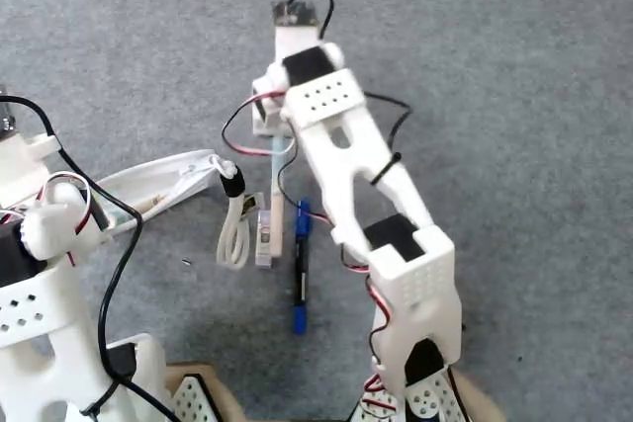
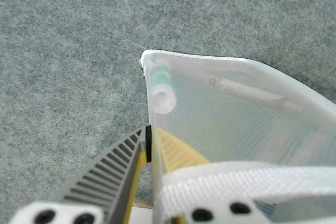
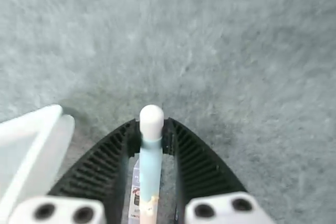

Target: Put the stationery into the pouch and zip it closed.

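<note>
Pouch point(image 1: 163, 183) sits left of centre on the table point(image 1: 514, 96), its edge pinched tight by the left gripper point(image 2: 148, 142). Right gripper point(image 3: 151, 129) clamps a pale blue pen point(image 3: 149, 166) just beside the pouch. Dark blue pen point(image 1: 300, 269) lies nearby.

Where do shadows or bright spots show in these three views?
Right wrist view: a soft dark shadow lies on the grey mat around the right tool, which is shut on the pen. Left wrist view: light passes through the translucent pouch, with no hard shadow beside it. High view: even light, only faint shadows on the mat.
</note>
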`<state>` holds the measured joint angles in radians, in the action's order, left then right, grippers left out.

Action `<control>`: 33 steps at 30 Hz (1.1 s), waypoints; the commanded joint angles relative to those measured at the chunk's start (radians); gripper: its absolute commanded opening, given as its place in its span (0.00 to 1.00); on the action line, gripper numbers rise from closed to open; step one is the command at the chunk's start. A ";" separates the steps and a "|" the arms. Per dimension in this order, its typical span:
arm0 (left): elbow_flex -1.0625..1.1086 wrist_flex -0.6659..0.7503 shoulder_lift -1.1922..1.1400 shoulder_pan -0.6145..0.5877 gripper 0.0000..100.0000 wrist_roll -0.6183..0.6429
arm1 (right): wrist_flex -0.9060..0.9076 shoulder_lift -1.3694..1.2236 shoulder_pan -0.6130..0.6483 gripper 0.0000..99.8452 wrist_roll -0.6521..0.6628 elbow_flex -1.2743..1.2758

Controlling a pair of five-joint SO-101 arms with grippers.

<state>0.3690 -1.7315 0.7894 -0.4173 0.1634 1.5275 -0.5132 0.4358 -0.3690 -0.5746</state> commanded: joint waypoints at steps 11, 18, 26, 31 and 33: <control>0.007 0.025 -0.003 -0.008 0.03 0.006 | 0.150 0.015 -0.044 0.01 0.147 -0.565; 0.007 0.025 -0.003 -0.008 0.03 0.006 | 0.155 0.048 -0.072 0.01 0.160 -0.710; 0.007 0.025 -0.003 -0.010 0.03 0.006 | 0.218 0.127 -0.074 0.01 0.259 -0.803; 0.007 0.025 -0.003 -0.010 0.03 0.006 | 0.221 0.243 -0.018 0.01 0.259 -0.802; 0.007 0.025 -0.003 -0.010 0.03 0.006 | 0.222 0.298 0.037 0.01 0.259 -0.802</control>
<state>0.3690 -1.7315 0.7894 -0.4173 0.1634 1.7453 -0.3199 0.4051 -0.1174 -1.3357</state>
